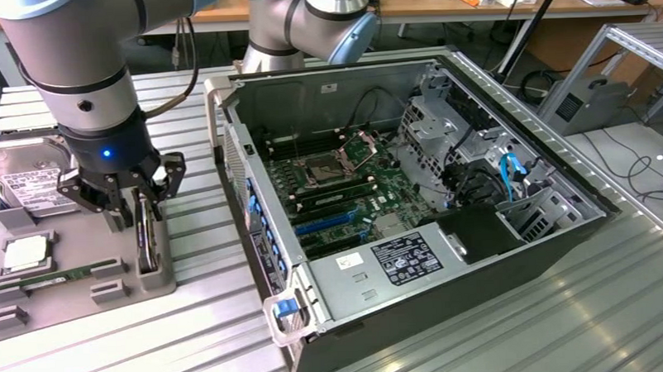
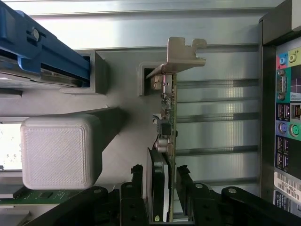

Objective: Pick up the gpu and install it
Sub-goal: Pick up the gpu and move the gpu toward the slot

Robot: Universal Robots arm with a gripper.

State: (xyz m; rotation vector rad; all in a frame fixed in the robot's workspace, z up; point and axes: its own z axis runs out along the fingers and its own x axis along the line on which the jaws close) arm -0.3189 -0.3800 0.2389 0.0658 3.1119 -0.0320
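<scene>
The gpu [image 1: 146, 240] stands on edge in a slot of the grey holder tray [image 1: 82, 306], at the exterior view's left. My gripper [image 1: 135, 216] is lowered over it. In the wrist view the gpu [image 2: 167, 117] appears edge-on, with its silvery bracket [image 2: 181, 54] at the far end and its black cooler near the gripper [image 2: 160, 172]. One of the fingers [image 2: 137, 181] stands on each side of the card, with slim gaps showing. The gripper is open and the card rests in its slot.
The open computer case [image 1: 420, 199] lies beside the tray, its motherboard with a blue slot [image 1: 330, 223] exposed. The tray also carries a hard drive [image 1: 28, 184], a processor [image 1: 25, 254] and a memory stick [image 1: 59, 281]. The case's rear ports [image 2: 287, 99] are close by.
</scene>
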